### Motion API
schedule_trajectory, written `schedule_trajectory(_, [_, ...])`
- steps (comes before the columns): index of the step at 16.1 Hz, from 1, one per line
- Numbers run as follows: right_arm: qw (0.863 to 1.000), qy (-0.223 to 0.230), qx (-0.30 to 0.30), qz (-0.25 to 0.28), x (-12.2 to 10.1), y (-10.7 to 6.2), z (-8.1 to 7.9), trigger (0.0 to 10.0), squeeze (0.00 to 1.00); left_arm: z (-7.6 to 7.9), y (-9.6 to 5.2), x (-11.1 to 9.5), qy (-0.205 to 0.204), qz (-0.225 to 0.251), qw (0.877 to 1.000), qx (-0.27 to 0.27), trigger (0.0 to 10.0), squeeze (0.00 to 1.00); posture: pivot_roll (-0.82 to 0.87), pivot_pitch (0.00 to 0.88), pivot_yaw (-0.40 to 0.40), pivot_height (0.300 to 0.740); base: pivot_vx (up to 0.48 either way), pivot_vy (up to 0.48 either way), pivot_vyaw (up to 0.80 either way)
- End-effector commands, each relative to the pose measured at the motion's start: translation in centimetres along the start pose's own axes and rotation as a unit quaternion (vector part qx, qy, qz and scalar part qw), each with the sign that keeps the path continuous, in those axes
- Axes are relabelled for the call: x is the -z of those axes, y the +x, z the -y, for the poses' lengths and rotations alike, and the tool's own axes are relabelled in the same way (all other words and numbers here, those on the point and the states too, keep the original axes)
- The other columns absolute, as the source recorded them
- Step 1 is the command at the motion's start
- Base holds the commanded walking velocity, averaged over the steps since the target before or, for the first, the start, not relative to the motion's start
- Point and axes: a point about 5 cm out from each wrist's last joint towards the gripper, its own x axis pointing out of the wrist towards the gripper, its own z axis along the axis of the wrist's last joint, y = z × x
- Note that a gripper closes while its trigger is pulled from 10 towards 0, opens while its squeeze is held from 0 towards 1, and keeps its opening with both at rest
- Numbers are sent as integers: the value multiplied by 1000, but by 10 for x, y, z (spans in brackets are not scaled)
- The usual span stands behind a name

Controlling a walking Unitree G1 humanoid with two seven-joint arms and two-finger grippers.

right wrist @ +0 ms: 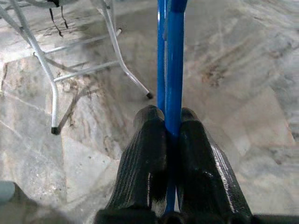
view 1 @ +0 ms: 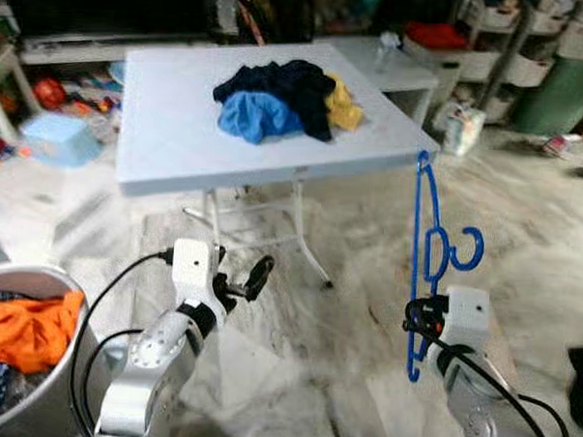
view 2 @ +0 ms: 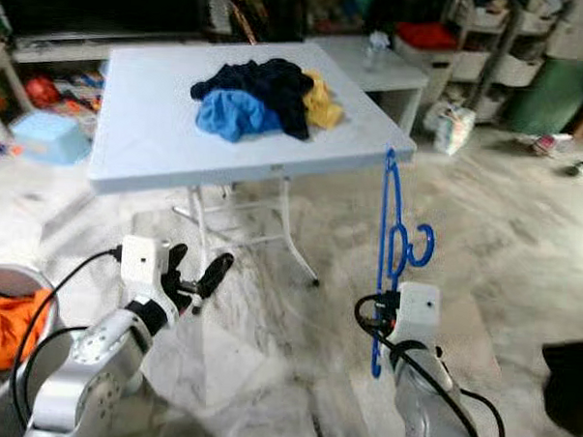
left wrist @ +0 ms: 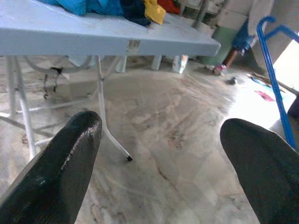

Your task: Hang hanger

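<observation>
**Carry phase: blue hanger gripped on edge, no rail yet in sight**

The right gripper (right wrist: 172, 140) has both black fingers pressed together on the blue plastic hanger (view 1: 427, 253), which it holds upright and edge-on in front of the robot, hook (view 1: 467, 250) curling to the robot's right. The hanger stands well short of the near right corner of the white folding table (view 1: 179, 146); it does not touch the edge. The left gripper (view 1: 242, 282) is raised, spread wide and empty.

Judged step: transport, with the grasp made and the hanging still to come. No rail or rod can be made out, so the next move probably calls for finding one, then turning the hook toward it.

On the table lies a heap of clothes (view 1: 282, 97), navy, blue and yellow. A laundry basket (view 1: 42, 401) with an orange garment (view 1: 25, 328) sits at the robot's left. The table and its splayed legs (right wrist: 51, 93) block the direct way forward; shelves and storage bins (view 1: 531, 45) crowd the far side.
</observation>
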Motion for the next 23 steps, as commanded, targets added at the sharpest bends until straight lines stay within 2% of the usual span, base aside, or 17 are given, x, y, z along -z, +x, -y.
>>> schedule_trajectory(1, [1000, 0, 11, 8, -5, -1, 6, 10000, 0, 6, 4, 0, 1, -4, 1000, 11, 10000, 0, -62, 13, -22, 740, 0, 368, 0])
schedule_trajectory(10, [999, 1, 23, 27, -16, 2, 2, 10000, 0, 9, 8, -12, 22, 24, 999, 37, 10000, 0, -80, 34, -11, 740, 0, 40, 0])
schedule_trajectory(16, [999, 0, 35, 26, -14, 0, 3, 10000, 0, 9, 8, -12, 17, 26, 998, 48, 10000, 0, -87, 32, -5, 740, 0, 0, -745])
schedule_trajectory(23, [999, -6, 50, 19, -7, -4, 8, 10000, 0, 14, 8, -1, 6, 9, 998, 60, 10000, 0, -90, 7, -12, 740, 259, 0, -800])
